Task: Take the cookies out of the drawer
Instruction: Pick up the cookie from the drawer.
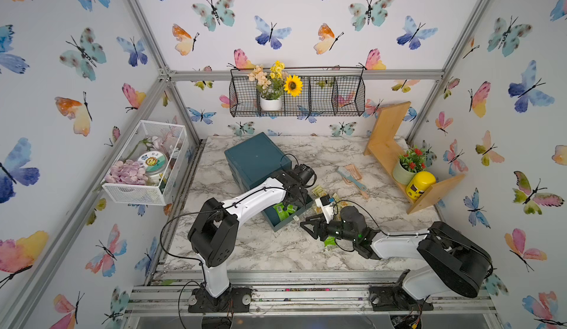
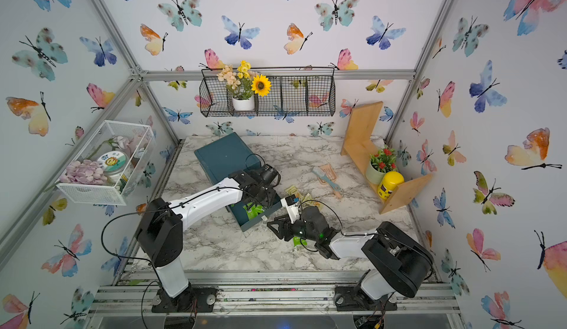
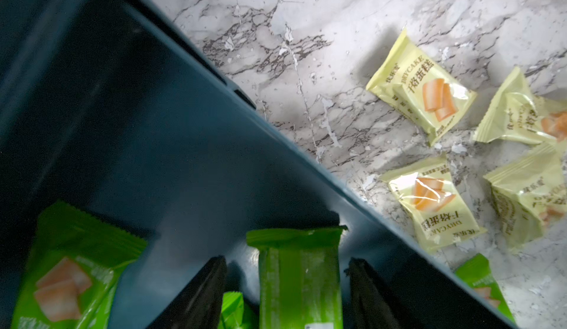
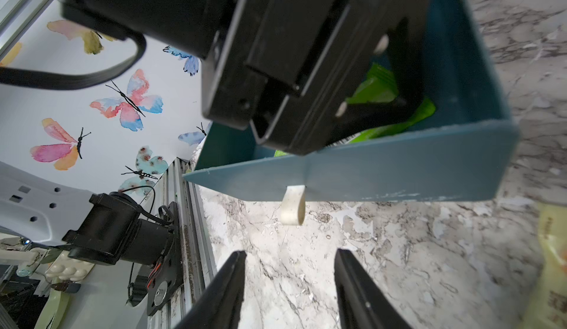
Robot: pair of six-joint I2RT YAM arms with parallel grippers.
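Observation:
The teal drawer stands pulled out of its cabinet. Green cookies lie inside it. My left gripper is down in the drawer, open, one finger on each side of a green packet with small gaps to it. Another green packet lies beside it. Several pale yellow cookies and a green one lie on the marble outside the drawer. My right gripper is open and empty, low over the table just before the drawer front and its white loop handle.
A pink-and-teal brush lies on the marble table behind the yellow packets. A wooden shelf at the right holds a plant pot and a yellow jar. A green packet lies under my right wrist. Wire baskets hang on the walls.

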